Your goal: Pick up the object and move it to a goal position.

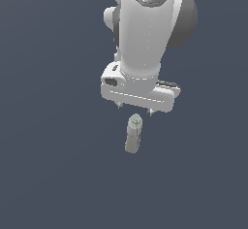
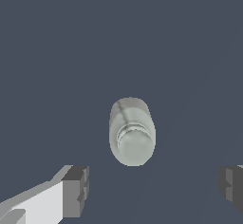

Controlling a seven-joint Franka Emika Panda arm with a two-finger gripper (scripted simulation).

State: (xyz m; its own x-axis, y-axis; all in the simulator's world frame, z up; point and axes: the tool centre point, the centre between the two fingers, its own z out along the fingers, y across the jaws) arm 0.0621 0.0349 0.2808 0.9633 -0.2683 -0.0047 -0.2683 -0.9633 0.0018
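The object (image 1: 133,134) is a pale grey-white bottle standing on the dark floor, cap upward, just below the arm's hand in the exterior view. My gripper (image 1: 134,110) hangs above it, its two small fingertips spread to either side of the cap and clear of it. In the wrist view I look down on the object (image 2: 132,132), with its cap facing the camera. The gripper (image 2: 154,190) is open, with one dark pad (image 2: 76,190) and the other pad (image 2: 231,186) far apart and nothing between them. No label strip shows.
The white arm (image 1: 145,29) fills the upper middle of the exterior view. A plain dark blue-grey floor (image 1: 48,174) surrounds the bottle.
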